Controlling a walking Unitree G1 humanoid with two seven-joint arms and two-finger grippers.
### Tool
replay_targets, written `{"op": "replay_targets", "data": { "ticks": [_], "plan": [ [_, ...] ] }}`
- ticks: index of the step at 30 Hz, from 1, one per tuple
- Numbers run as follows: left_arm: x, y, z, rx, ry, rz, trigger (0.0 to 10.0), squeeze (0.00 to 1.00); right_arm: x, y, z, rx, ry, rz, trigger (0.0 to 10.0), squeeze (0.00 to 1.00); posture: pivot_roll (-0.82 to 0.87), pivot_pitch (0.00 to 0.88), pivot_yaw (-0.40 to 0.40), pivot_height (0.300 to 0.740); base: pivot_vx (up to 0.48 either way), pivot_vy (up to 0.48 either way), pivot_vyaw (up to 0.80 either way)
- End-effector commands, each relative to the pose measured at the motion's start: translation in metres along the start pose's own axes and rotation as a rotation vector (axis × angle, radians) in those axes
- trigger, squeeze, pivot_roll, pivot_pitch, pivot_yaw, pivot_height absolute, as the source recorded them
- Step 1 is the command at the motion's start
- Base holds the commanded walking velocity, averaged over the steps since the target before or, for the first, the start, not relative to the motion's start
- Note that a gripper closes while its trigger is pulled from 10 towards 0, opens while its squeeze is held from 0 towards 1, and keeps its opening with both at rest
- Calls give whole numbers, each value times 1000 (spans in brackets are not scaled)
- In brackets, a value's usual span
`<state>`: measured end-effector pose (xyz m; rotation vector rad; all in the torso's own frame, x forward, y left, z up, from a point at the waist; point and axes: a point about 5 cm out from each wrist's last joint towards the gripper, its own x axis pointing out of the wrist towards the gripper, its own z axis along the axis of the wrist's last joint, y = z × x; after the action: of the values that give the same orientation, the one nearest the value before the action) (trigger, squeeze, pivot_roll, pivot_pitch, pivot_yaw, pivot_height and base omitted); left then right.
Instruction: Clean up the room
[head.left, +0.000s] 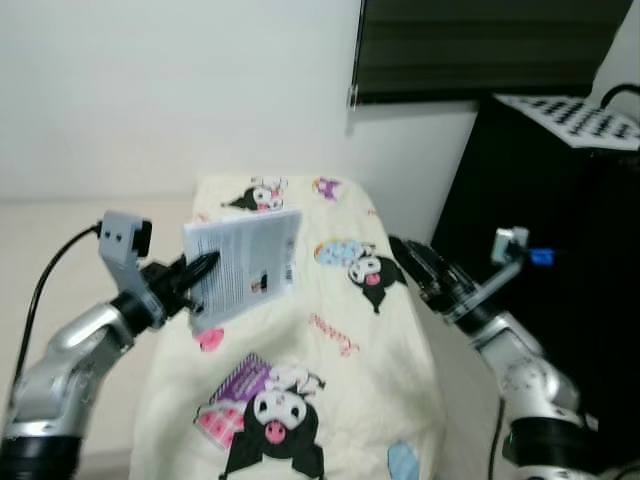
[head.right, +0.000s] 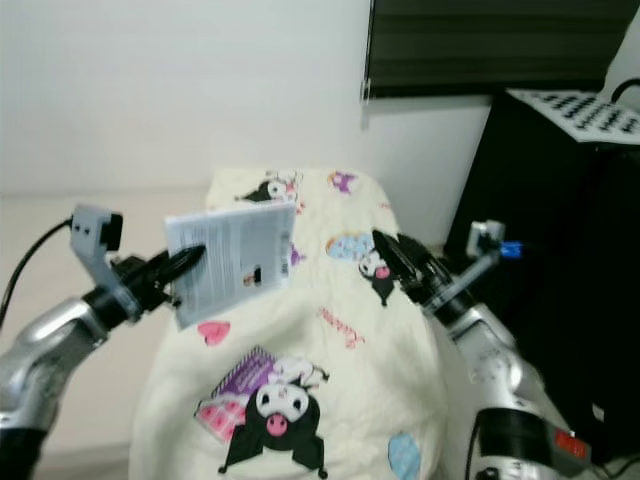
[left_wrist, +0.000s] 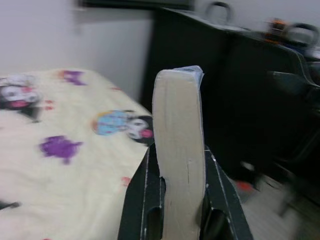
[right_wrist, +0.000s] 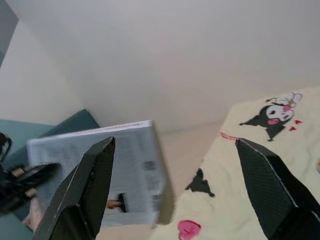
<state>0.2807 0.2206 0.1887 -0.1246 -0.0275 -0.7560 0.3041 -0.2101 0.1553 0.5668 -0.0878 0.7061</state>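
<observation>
My left gripper (head.left: 196, 271) is shut on a thin grey-white book (head.left: 246, 265), holding it upright in the air over the left side of the bed. The left wrist view looks along the book's pale page edge (left_wrist: 181, 150), clamped between the two black fingers (left_wrist: 145, 200). My right gripper (head.left: 415, 262) stands open at the bed's right edge with nothing between its fingers (right_wrist: 90, 185), and the book (right_wrist: 107, 175) lies across from it in the right wrist view.
The bed carries a cream blanket (head.left: 340, 350) printed with cartoon characters. A black cabinet (head.left: 550, 200) stands close on the right, with a dark window blind (head.left: 480, 50) above. A white wall (head.left: 170, 90) is behind the bed, and beige floor (head.left: 60, 230) lies to its left.
</observation>
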Motion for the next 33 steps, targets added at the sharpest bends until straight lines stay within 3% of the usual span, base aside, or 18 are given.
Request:
{"op": "replay_targets", "data": {
  "ticks": [1, 4, 7, 11, 25, 30, 33],
  "plan": [
    [-2, -15, 12, -4, -8, -195, 10000, 0, -3, 9, 3, -13, 25, 84, 10000, 0, -78, 12, -33, 740, 0, 0, 0],
    [-5, -31, 21, -52, -24, -384, 10000, 0, -14, 18, 8, -66, 102, 170, 10000, 0, -86, 11, -24, 740, 0, 0, 0],
    [-4, -34, 24, -68, -36, -420, 10000, 0, -16, 21, 8, -85, 134, 195, 10000, 0, -88, 11, -22, 740, 0, 0, 0],
    [3, -46, 31, -117, -77, -534, 10000, 0, -17, 31, 6, -144, 263, 273, 10000, 0, -92, 9, -20, 740, 0, 0, 0],
    [8, -64, 25, -125, -48, -629, 10000, 0, -10, 51, 1, -128, 355, 435, 10000, 0, -82, 4, -30, 740, 0, 0, 0],
    [4, -59, 25, -127, -42, -617, 10000, 0, -19, 49, 10, -128, 351, 431, 10000, 0, -82, 4, -32, 740, 0, 0, 0],
    [0, -51, 27, -119, -36, -587, 10000, 0, -36, 44, 18, -140, 369, 398, 10000, 0, -86, 5, -30, 740, 0, 0, 0]
  ]
}}
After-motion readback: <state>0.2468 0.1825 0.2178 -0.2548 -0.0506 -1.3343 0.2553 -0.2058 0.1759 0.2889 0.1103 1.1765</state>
